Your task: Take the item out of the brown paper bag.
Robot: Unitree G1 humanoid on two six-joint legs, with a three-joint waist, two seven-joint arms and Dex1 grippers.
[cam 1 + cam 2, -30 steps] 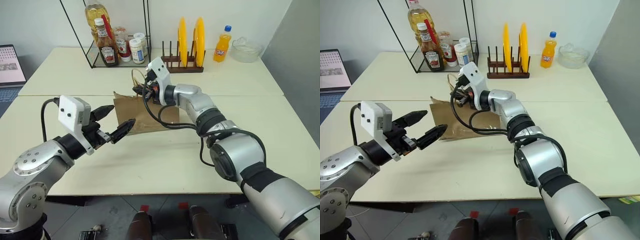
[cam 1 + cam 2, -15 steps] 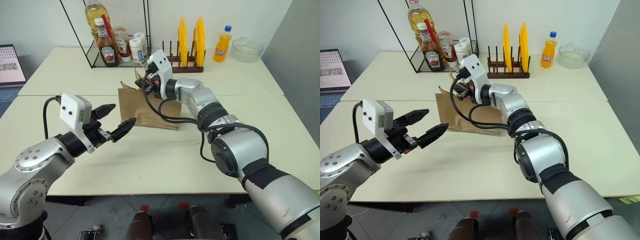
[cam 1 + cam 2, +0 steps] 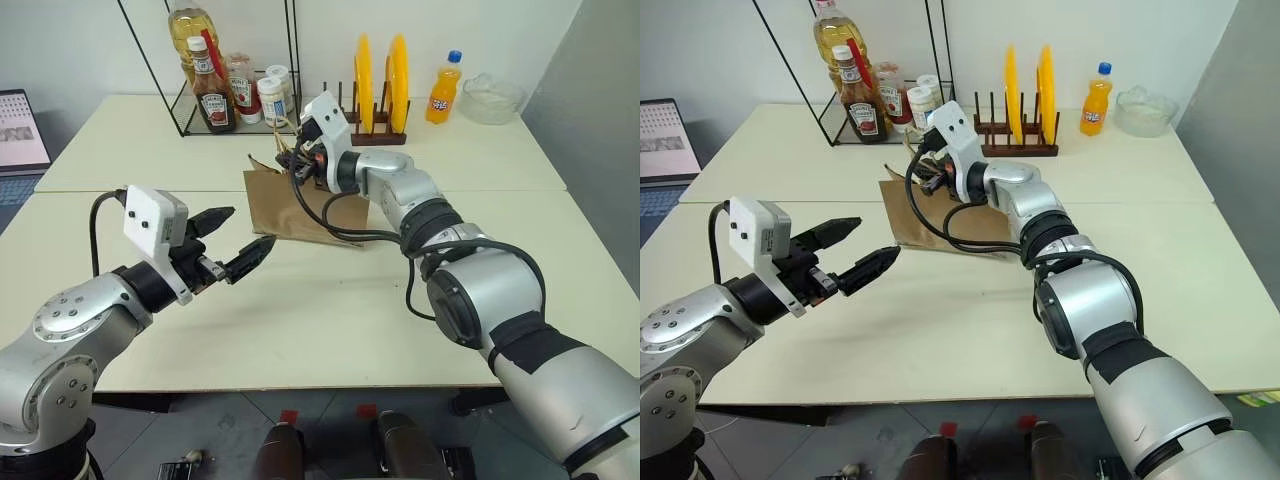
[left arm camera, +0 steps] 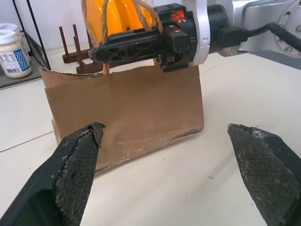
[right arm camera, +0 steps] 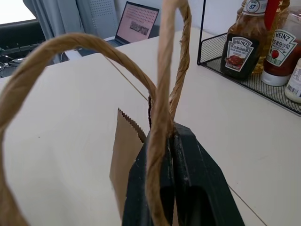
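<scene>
Bag entry: brown paper bag (image 3: 300, 205) stands upright near mid tabletop (image 3: 330, 310), base resting on the surface, mouth up. Right claw (image 4: 106, 49) pinched tight on both twisted handles (image 5: 162, 89) just above the serrated rim; bag is held by that pinch, not lifted. Left claw (image 3: 238, 238) spread wide, holding nothing, near the bag's broad face but apart from it. Item (cola bottle): not visible; prob. inside bag, can't confirm.

Step in hand (judgement): steady bag on the tabletop and let go of handles so contents can be got out.
- Keep pinch firm w/ both loops together until bag is steady; paper cord is thin and may slip.
- Let go gently, no swing; creased wall may fold.
- Left claw best used as a brace on the side wall or lower corner, approaching level, w/o crushing what's inside.
- Tip mouth toward open tabletop, not toward the rack.

Edges and room:
- Behind bag: wire rack (image 3: 235, 95) w/ sauce bottles (image 3: 212, 88), near; plate rack (image 3: 365, 125) w/ yellow plates just beside right wrist. Tight on that side.
- Far corner: orange soda bottle (image 3: 445, 90) and clear bowl (image 3: 492, 98), well apart.
- Laptop (image 3: 22, 130) at far left edge, well apart.
- Front of bag: bare tabletop, broad; seam between two tops runs under the bag. Best room for setting the item down lies there.
</scene>
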